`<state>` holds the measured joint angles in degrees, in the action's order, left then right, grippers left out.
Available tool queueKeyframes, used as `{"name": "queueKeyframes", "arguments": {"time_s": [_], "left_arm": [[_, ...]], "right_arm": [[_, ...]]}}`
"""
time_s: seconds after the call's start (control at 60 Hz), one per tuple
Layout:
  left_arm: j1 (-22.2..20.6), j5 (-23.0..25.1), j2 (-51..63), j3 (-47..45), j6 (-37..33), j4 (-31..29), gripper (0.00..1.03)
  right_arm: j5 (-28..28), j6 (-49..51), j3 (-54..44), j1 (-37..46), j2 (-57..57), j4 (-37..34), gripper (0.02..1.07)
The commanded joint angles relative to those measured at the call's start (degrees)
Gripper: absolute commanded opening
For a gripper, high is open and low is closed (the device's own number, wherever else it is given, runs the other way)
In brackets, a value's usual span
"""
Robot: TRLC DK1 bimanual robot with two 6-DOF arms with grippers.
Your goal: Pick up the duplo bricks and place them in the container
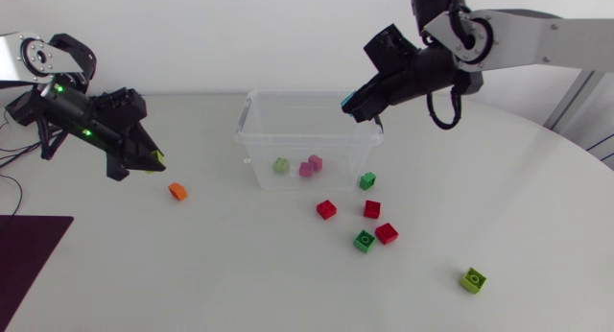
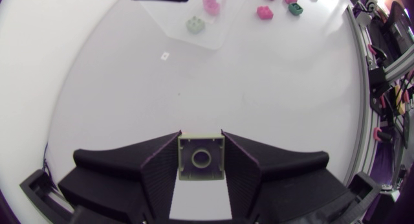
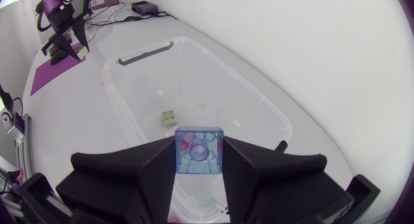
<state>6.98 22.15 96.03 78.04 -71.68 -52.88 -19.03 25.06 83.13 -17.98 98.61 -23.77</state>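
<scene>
My left gripper [image 1: 149, 161] hangs above the table's left side, shut on a pale green brick [image 2: 201, 157] held between its fingers. An orange brick [image 1: 177, 191] lies on the table just to its right. My right gripper [image 1: 357, 104] is over the right end of the clear container [image 1: 251, 121], shut on a blue brick [image 3: 200, 149]. The container [image 3: 129, 111] lies below that brick, with a green brick [image 3: 169, 118] and pink bricks [image 1: 309, 166] inside. Another green brick [image 1: 367, 181] sits at its front right corner.
Three red bricks [image 1: 326, 209] [image 1: 372, 209] [image 1: 387, 233] and a green one [image 1: 364, 241] lie in front of the container. A lime brick [image 1: 472, 279] lies alone at the front right. A dark purple mat [image 1: 24, 260] covers the front left corner.
</scene>
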Motion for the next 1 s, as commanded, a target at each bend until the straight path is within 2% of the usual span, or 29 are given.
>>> {"name": "queueKeyframes", "arguments": {"time_s": [0.0,0.067,0.133,0.167,0.183,0.333,0.417,0.45,0.467,0.533,0.75,0.933,0.983], "left_arm": [[-2.2,1.8,-2.2,-0.4,3.7,-0.3,0.19],[-3.7,4.6,-2.7,1.5,7.0,-0.1,0.19],[-6.0,6.3,-3.2,3.0,11.7,1.6,0.19],[-6.6,6.6,-3.3,3.2,12.4,1.9,0.19],[-7.6,6.8,-3.3,3.4,14.8,3.8,0.19],[-12.4,7.0,-3.7,4.3,24.5,12.4,0.20],[-15.3,7.0,-3.6,4.3,30.6,19.1,0.20],[-15.5,7.0,-3.5,4.3,31.3,19.7,0.20],[-16.4,6.9,-3.3,4.3,33.9,22.7,0.20],[-18.3,6.9,-2.3,4.6,38.3,27.6,0.20],[-22.5,5.8,2.1,5.9,45.8,35.8,0.20],[-25.1,4.0,7.7,8.8,47.6,38.9,0.21],[-25.6,3.3,9.9,10.2,48.0,39.4,0.33]], "right_arm": [[1.0,-1.7,2.3,-0.7,2.8,0.7,0.53],[1.5,-1.9,3.5,-0.8,4.7,0.7,0.77],[2.1,-2.0,3.8,-0.8,5.4,0.6,0.94],[2.1,-2.0,3.8,-0.8,5.4,0.6,0.96],[2.1,-2.1,3.7,-0.7,5.4,0.6,0.98],[2.1,-2.4,2.0,0.0,2.7,0.7,1.00],[2.0,-2.3,-0.7,0.3,-0.8,0.7,1.00],[2.0,-2.2,-1.4,0.3,-1.5,0.7,1.00],[2.0,-2.0,-2.5,0.4,-2.6,0.7,1.00],[2.0,-1.5,-6.4,0.8,-6.0,0.8,1.01],[2.0,0.4,-17.2,2.4,-14.2,0.1,1.01],[2.1,2.5,-26.4,2.6,-19.3,-0.1,1.01],[2.1,3.3,-28.5,2.6,-20.1,-0.7,1.01]]}}
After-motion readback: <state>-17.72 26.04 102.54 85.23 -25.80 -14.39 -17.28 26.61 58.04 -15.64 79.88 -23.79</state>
